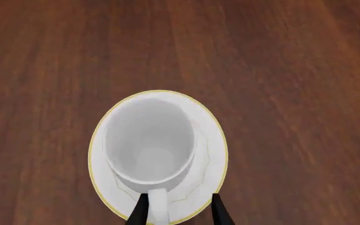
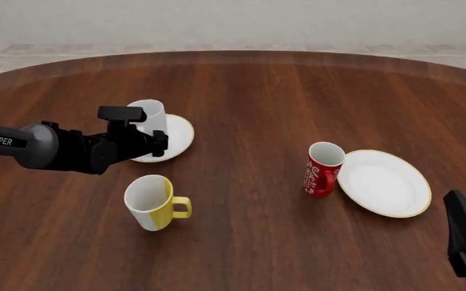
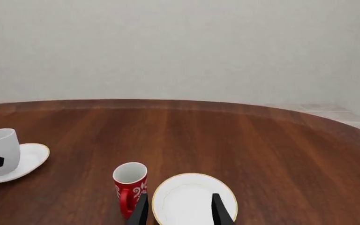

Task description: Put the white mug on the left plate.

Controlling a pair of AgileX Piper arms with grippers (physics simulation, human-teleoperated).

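While the left end effector (image 1: pixel 178 210) hovers over the white mug (image 1: pixel 150 143), its two dark fingers (image 1: pixel 138 212) stand apart, one on each side of the mug's loop handle (image 1: pixel 159 206); whether either pad touches the handle cannot be told; mug sits upright on the left plate (image 1: pixel 213 154), empty, plain white inside and out, handle toward the end effector; plate is round, shallow, white with thin gold rim, resting on the wood desk (image 1: pixel 292 70); front view puts mug (image 2: pixel 153 119) and plate (image 2: pixel 179 134) at about 10 o'clock on the desk, left arm partly covering them; right end effector (image 3: pixel 178 210) has fingers apart, holding nothing, beside the larger plate (image 3: pixel 189 199) at about 4 o'clock; red mug (image 2: pixel 322 169) just beside that plate; yellow-half mug (image 2: pixel 152 202) at about 8 o'clock, well apart.
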